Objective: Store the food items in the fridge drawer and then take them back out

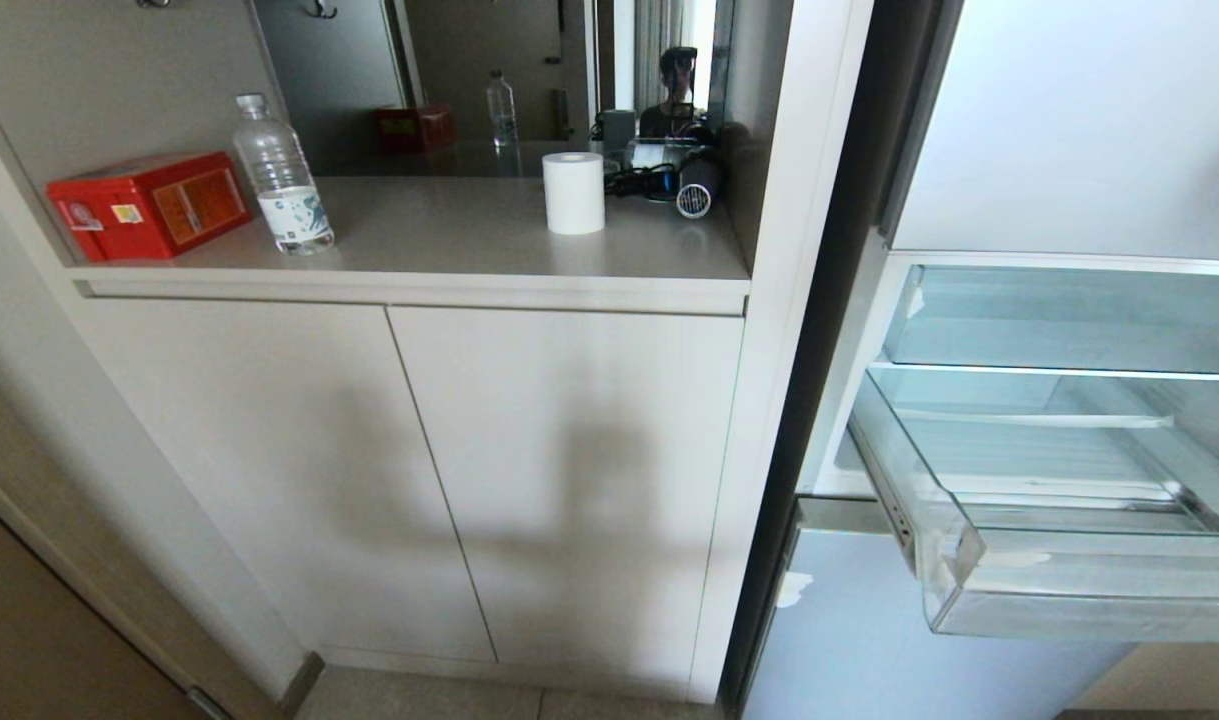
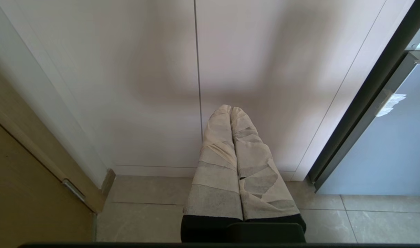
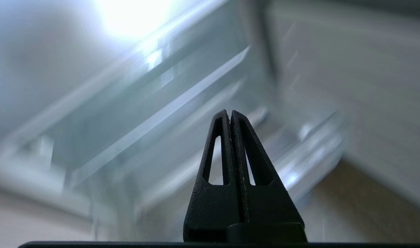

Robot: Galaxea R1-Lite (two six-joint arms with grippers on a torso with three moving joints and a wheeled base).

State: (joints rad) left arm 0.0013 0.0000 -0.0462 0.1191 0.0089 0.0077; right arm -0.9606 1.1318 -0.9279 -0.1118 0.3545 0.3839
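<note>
Head view shows the wide transparent plastic fridge drawer (image 1: 1059, 520) with its pale glossy front pulled out from the open fridge on my right, below the shallower clear tray (image 1: 1069, 320). I see nothing inside the drawer, and the two round fruits I am meant to handle appear in none of my views, so I cannot say where they are. Beside the fridge stands a pale cabinet whose table (image 1: 449, 240) carries a red rectangular box (image 1: 149, 205), a clear plastic water bottle (image 1: 281, 190), a white paper roll (image 1: 573, 192) and a dark hair dryer (image 1: 694, 185).

My right gripper (image 3: 229, 115), black and slotted, is clenched with nothing between its tips; its own view is smeared, with clear plastic bins streaking ahead of it. My left gripper (image 2: 230, 110), wrapped in pale tape, is also pressed closed on nothing and hangs parked low before the cabinet doors (image 2: 196, 69), above the tiled floor (image 2: 144, 213).

Judging from this, the drawer stands ready and the fruits must be found. To do that well I should steady the right arm, locate a fruit, and part the tips before approaching, keeping clear of the drawer's rim.
</note>
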